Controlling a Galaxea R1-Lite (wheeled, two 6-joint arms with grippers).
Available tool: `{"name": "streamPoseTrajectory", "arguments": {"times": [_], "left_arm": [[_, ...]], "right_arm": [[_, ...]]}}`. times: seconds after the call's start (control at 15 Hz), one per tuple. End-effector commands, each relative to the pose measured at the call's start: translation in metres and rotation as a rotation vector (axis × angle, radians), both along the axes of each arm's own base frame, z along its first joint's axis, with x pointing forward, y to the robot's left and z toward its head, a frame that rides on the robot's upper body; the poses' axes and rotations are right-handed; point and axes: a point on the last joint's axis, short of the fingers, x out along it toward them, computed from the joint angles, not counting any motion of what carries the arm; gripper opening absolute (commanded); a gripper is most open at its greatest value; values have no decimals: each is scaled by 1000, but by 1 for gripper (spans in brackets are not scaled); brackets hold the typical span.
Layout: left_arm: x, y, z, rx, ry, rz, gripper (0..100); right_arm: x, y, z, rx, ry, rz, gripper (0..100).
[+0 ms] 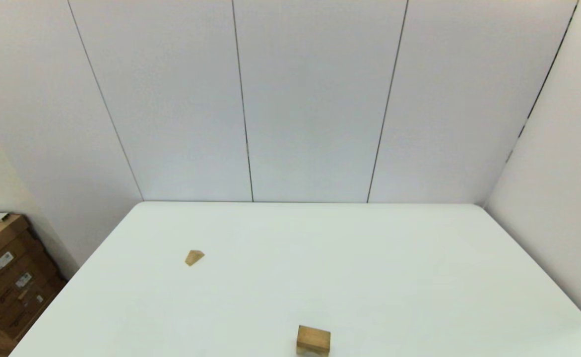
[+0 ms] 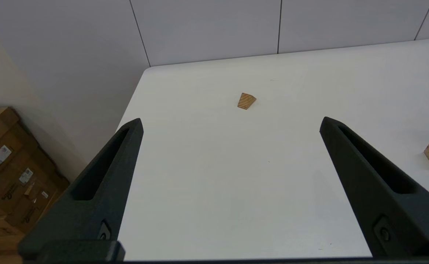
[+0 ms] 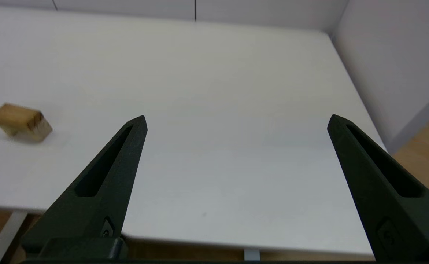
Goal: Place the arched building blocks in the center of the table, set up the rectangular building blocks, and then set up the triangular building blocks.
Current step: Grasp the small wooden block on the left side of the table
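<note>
Resting on the white surface [image 1: 369, 258], the small triangular wedge [image 1: 194, 257] sits toward the robot's left, well apart from the chunky wooden block [image 1: 313, 340] at the near edge, near the middle. Left claw [image 2: 230, 123]: fingers spread wide, empty, held above the near left part of the surface. Right claw [image 3: 236, 121]: fingers likewise wide apart, empty, held over the near right edge. Cardboard boxes [image 1: 2, 277] stand on the floor beside the surface, at left.
</note>
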Motion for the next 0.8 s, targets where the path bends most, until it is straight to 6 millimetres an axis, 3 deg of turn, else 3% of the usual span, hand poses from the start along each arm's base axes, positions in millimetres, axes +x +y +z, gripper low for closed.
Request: {"name": "streamPoseTrajectory", "arguments": {"times": [0.07,0.4,0.53,0.67,0.8], "left_arm": [[0,0,0,-6,2,0,100],[-2,0,5,5,15,-2,100],[3,0,43,-52,98,1,100],[40,0,89,-110,241,6,100],[100,0,112,-157,409,26,100]], "right_arm": [[6,0,-3,6,-76,-6,100],[7,0,-2,53,-99,-14,100],[7,0,-2,56,-99,-16,100],[7,0,-2,56,-99,-16,100],[7,0,-2,56,-99,-16,100]]}}
